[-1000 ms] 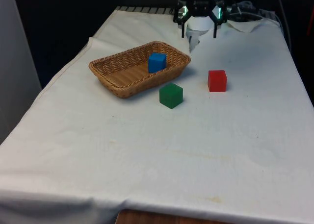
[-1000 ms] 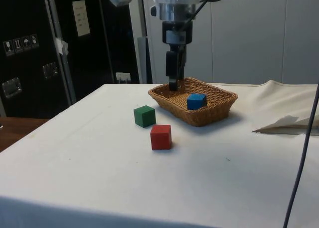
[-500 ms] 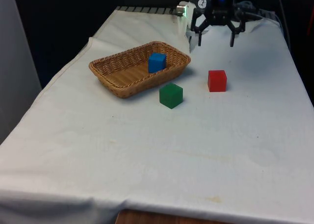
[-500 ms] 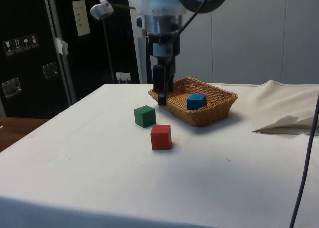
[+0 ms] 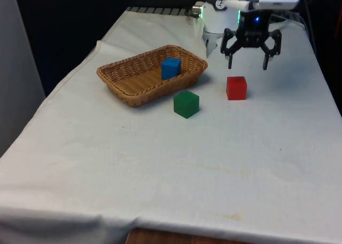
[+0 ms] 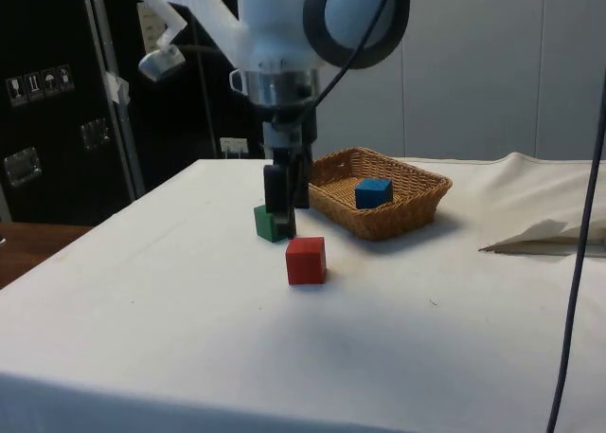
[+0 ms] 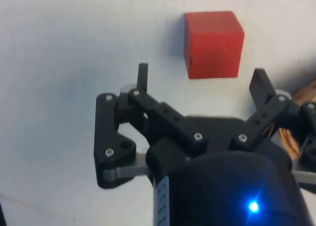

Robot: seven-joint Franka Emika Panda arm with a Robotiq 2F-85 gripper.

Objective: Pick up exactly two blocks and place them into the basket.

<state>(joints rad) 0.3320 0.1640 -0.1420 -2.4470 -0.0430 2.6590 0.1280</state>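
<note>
Gripper [image 5: 247, 61] shifted from basket [image 5: 133, 86] toward red block [image 5: 236, 88], jaws spread, empty. Blue block [image 5: 171, 68] in; second pick: centre, descend.

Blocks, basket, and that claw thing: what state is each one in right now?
Blue block: inside the basket, resting near its far wall.
Green block: on the cloth, just outside the basket.
Red block: on the cloth, untouched.
Basket: upright, holding one block.
Tool: open, holding nothing, hovering just behind the red block.
</note>
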